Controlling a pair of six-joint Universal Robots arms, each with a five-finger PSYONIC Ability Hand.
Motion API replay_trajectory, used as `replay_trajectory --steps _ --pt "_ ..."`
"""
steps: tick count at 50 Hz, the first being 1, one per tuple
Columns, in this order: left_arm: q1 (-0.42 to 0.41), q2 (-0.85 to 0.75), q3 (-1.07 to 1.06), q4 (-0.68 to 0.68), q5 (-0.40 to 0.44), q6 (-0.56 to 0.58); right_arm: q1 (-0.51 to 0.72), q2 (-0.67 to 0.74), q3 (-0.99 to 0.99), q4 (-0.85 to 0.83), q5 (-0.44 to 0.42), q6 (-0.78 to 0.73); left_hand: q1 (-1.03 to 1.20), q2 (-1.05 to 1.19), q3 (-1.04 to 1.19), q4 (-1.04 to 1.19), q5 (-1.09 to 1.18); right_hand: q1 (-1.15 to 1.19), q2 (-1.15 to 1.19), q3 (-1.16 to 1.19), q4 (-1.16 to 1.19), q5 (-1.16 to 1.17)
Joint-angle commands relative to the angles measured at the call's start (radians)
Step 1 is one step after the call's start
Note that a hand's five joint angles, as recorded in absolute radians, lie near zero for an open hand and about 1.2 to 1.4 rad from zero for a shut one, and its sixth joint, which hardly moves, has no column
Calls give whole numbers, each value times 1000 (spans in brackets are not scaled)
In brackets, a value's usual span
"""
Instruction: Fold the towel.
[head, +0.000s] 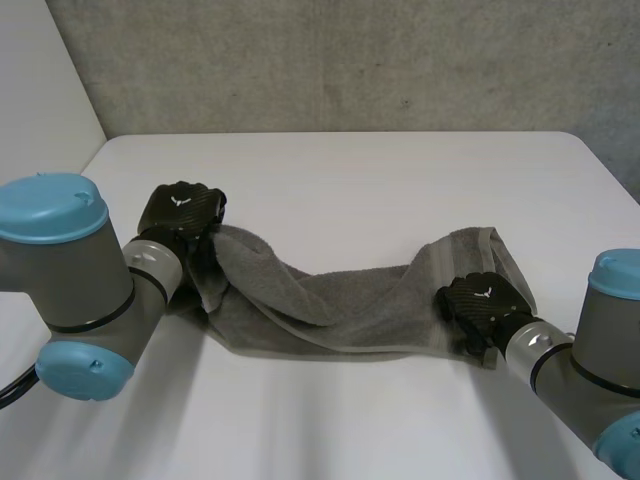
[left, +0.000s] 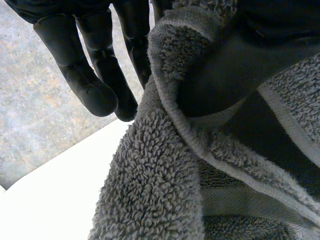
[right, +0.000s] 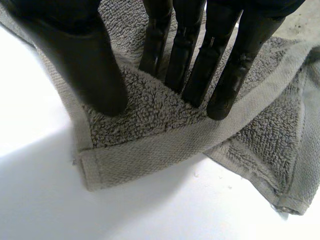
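Grey terry towel (head: 330, 300) with a hemmed edge, bunched into a rumpled band on the white table (head: 350, 170). Long axis runs left to right, hand to hand. Left hand (head: 180, 208) grips the left end, raised off the table; its thumb shows against the cloth. Right hand (head: 485, 305) is on the right corner, straight fingers (right: 225, 75) and thumb pressing flat, gripping nothing. Layering in the middle is hard to make out.

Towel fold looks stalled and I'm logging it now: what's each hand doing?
Left hand: closed on the towel, its end lifted.
Right hand: open, straight fingers pressing the other end.
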Motion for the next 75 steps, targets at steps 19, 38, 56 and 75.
replay_trajectory --steps 19,38,56,75 --pt "2 6 0 0 2 2 -7 6 -35 19 -3 -13 -106 -207 -205 -191 -368 493 497 501 499 503" --pt "39 220 116 -155 6 165 -31 -242 -518 547 -17 -8 -106 -207 -205 -191 -368 493 497 501 499 503" --pt "143 172 325 -432 43 186 -85 -181 -816 732 -19 -25 -106 -207 -205 -191 -368 493 497 501 499 503" --pt "117 -249 1007 -482 74 149 53 106 -1048 169 61 -24 -106 -207 -205 -191 -368 493 497 501 499 503"
